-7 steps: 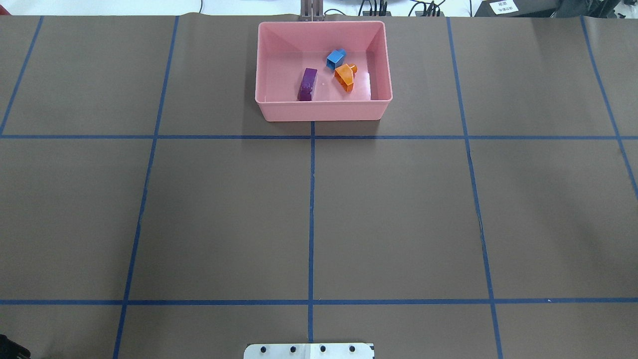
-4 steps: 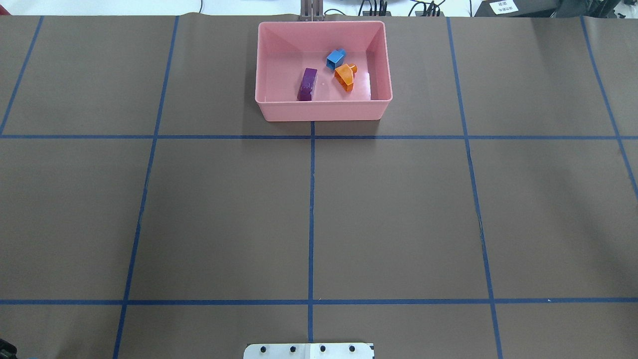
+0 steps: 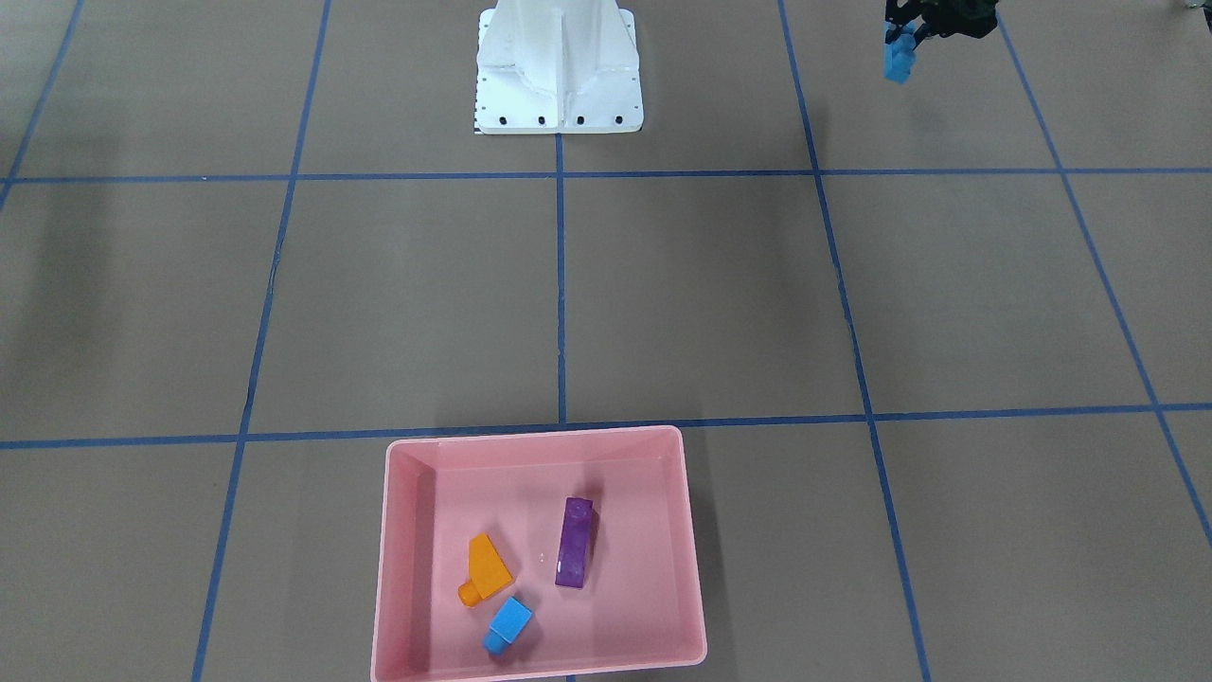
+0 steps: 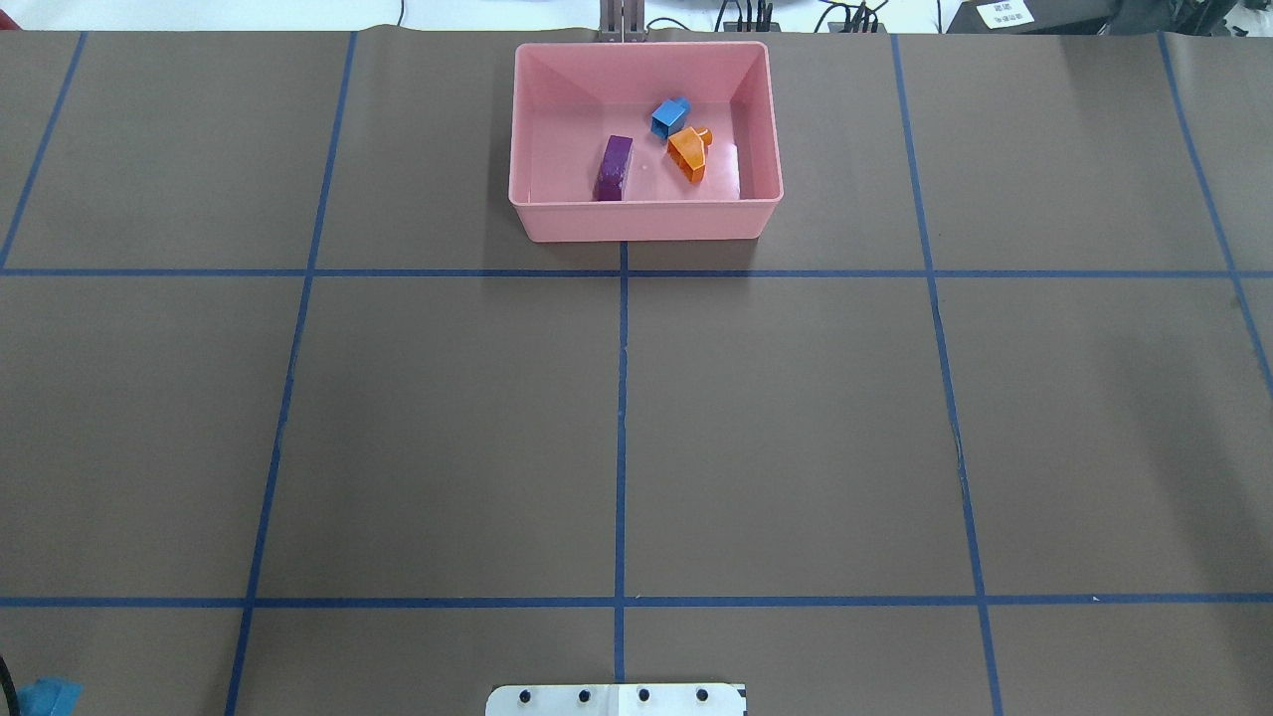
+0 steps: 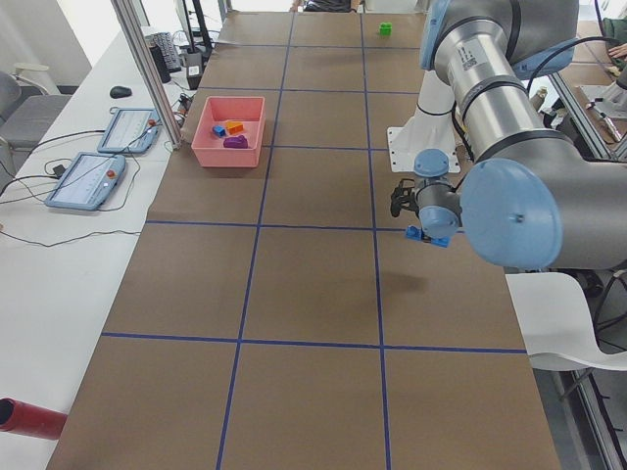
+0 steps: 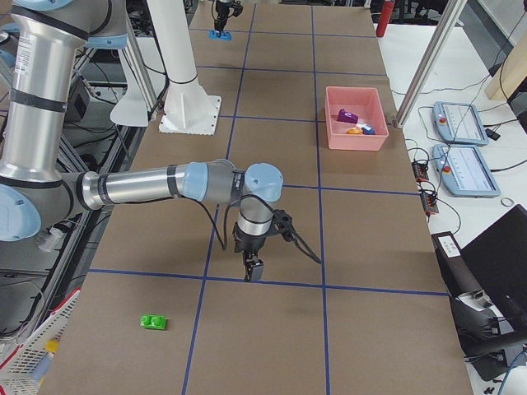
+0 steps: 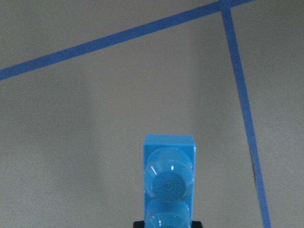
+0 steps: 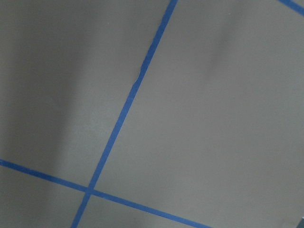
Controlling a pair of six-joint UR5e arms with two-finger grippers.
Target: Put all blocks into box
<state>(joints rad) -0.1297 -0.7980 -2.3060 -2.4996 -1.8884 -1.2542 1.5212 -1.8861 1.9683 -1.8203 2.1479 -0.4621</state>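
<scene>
Blocks stand at 3 of 5 in, you have 2 left. Nearest the robot, your left gripper (image 3: pixel 914 24) is clamped on the long light-blue bar (image 3: pixel 898 57), held above the table (image 4: pixel 448 428). Your right gripper (image 6: pixel 254 270) hangs empty-looking, but its opening can't be told. The green block (image 6: pixel 153 322) lies loose beside it. Farthest off, the box (image 3: pixel 535 434) holds the purple block (image 3: pixel 574 543), the orange block (image 3: pixel 488 565) and the small blue cube (image 3: pixel 508 622).

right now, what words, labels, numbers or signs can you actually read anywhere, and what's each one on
No text can be read in any view.
white label on the dark case beyond the table's far edge: printed, but too small and blurred to read.
control pads beside the table: any markings are too small to read.
light-blue bar and pink box: no lettering visible.
</scene>
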